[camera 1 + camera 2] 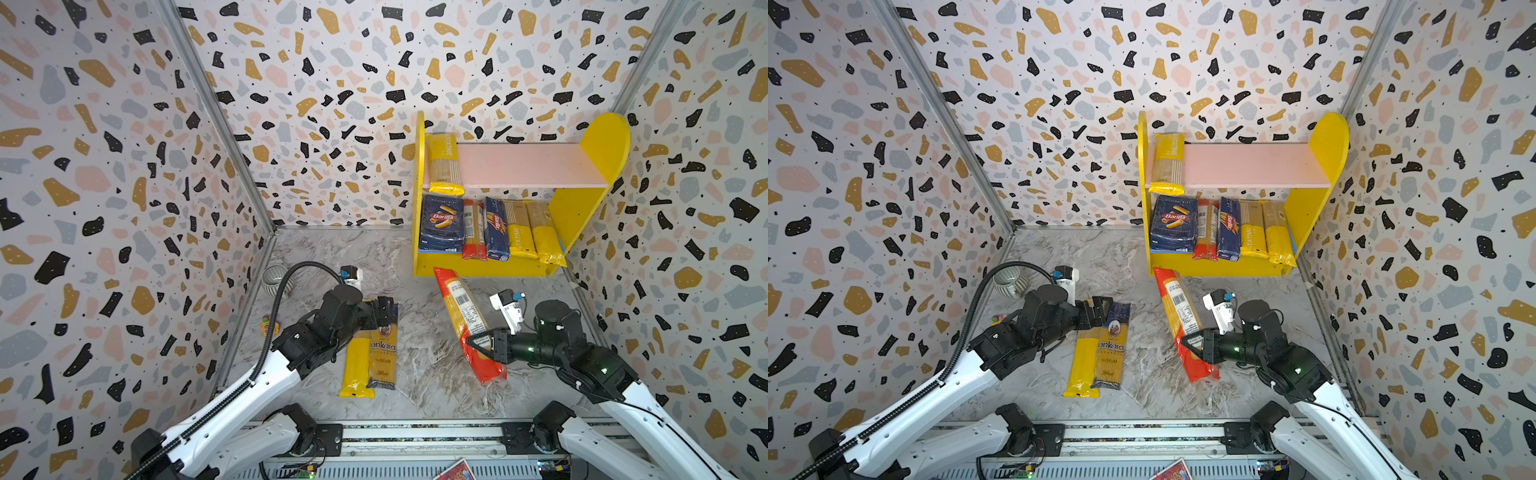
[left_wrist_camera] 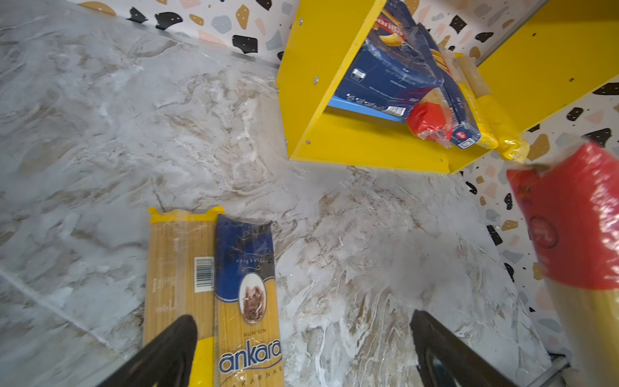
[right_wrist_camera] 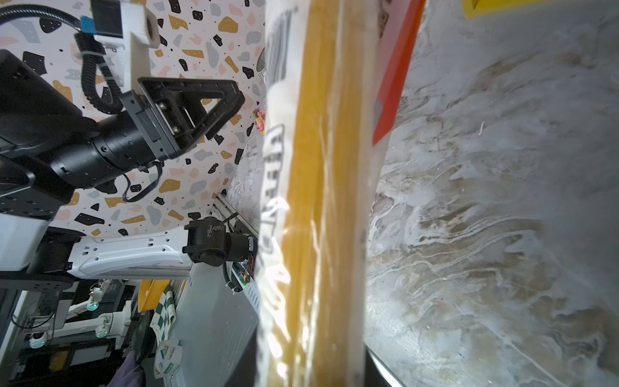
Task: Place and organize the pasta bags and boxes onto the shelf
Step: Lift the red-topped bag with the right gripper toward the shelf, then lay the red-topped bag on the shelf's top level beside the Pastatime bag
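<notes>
My right gripper (image 1: 478, 344) pinches the red-orange bag (image 1: 459, 305) (barcode up). My left gripper (image 1: 384, 311) hangs spread above the "ankara" bag (image 1: 383, 353). The wide Barilla box (image 1: 441, 222) sits on the shelf (image 1: 478, 267).

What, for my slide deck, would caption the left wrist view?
Open left gripper hovers over a yellow-ended bag and the ankara bag, side by side before the shelf.

A ribbed pale bowl (image 1: 277, 279) sits on the marbled surface (image 1: 424, 374) by the left terrazzo-patterned wall (image 1: 104, 187); a small colourful object (image 1: 266, 326) lies nearby.
</notes>
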Available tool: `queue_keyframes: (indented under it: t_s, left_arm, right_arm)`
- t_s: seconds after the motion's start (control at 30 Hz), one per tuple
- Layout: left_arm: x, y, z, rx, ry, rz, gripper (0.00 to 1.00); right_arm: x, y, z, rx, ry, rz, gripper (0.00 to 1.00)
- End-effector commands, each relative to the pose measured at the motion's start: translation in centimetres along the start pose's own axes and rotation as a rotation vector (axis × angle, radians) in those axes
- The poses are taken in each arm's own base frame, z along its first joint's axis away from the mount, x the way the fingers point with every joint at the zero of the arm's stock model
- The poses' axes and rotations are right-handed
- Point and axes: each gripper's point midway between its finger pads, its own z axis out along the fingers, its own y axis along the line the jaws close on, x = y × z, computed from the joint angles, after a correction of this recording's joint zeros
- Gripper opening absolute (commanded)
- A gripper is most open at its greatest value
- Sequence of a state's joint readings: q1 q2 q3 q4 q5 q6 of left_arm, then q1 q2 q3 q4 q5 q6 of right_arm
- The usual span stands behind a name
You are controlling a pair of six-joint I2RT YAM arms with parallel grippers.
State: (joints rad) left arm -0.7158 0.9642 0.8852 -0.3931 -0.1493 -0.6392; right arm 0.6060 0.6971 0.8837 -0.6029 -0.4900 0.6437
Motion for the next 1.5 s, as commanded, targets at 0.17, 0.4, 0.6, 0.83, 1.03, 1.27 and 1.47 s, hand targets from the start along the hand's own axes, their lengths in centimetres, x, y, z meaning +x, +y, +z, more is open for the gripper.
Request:
queue_keyframes:
  t_s: [0.17, 0.4, 0.6, 0.83, 1.03, 1.27, 1.47]
  left_arm:
    - [-1.8, -3.6, -0.6, 0.104, -0.04, 0.03, 1.0]
    - [-1.7, -3.5, -0.8, 0.1, -0.034, 0.061, 1.0]
    - [-2.1, -3.5, -0.8, 0.086, -0.04, 0.094, 0.99]
    - [-3.3, -4.6, -1.0, 0.11, -0.052, 0.113, 1.0]
    - [-3.3, -4.5, -0.5, 0.09, -0.051, 0.123, 0.99]
    - [-2.4, -3.7, 0.5, 0.057, -0.024, 0.138, 0.99]
    - [-2.5, -4.1, 0.9, 0.067, -0.026, 0.134, 1.0]
  right_arm:
    - [-11.8, 7.5, -5.0, -0.008, -0.304, -0.278, 0.06]
    - [-20.5, 9.5, -7.8, 0.098, -0.478, -0.371, 0.06]
    - [-28.9, 6.9, -8.6, 0.238, -0.588, -0.357, 0.06]
    - [-38.8, 4.8, -6.7, 0.349, -0.662, -0.401, 0.06]
    - [-43.5, 0.3, -5.4, 0.356, -0.733, -0.382, 0.07]
    - [-44.3, -2.8, -4.4, 0.406, -0.723, -0.368, 0.21]
    - [-44.5, -3.2, -3.5, 0.39, -0.712, -0.372, 0.43]
